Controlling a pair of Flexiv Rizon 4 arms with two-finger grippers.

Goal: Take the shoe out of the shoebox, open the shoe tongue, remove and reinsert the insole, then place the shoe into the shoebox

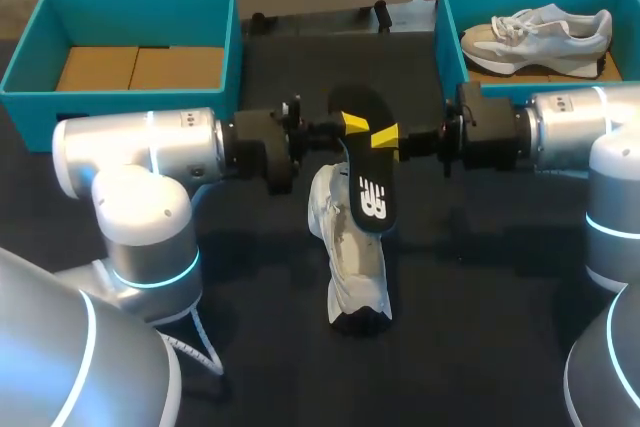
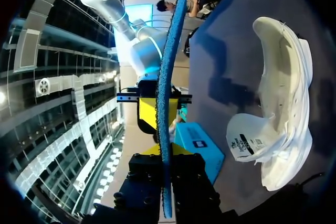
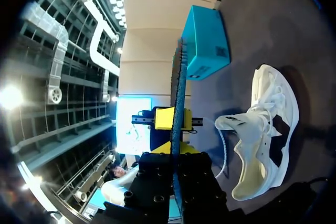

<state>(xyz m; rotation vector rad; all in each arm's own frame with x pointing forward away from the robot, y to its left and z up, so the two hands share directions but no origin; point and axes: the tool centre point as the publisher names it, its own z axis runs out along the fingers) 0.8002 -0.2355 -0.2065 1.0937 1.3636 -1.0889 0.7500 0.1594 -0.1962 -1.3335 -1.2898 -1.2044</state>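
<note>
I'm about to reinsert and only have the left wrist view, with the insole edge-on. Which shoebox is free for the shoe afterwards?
Observer: The left shoebox is empty; the head view shows only its cardboard floor.
Operator: And the right one?
Observer: The right shoebox holds a second shoe.
Operator: Is the loose shoe's mouth open?
Observer: Yes; the right wrist view looks into it, tongue folded out.

The right tool (image 3: 177, 149) is gripping the insole (image 3: 178, 87) edge-on. The white shoe (image 3: 265, 129) is lying on the dark worktop (image 3: 262, 24) beside it.
</note>
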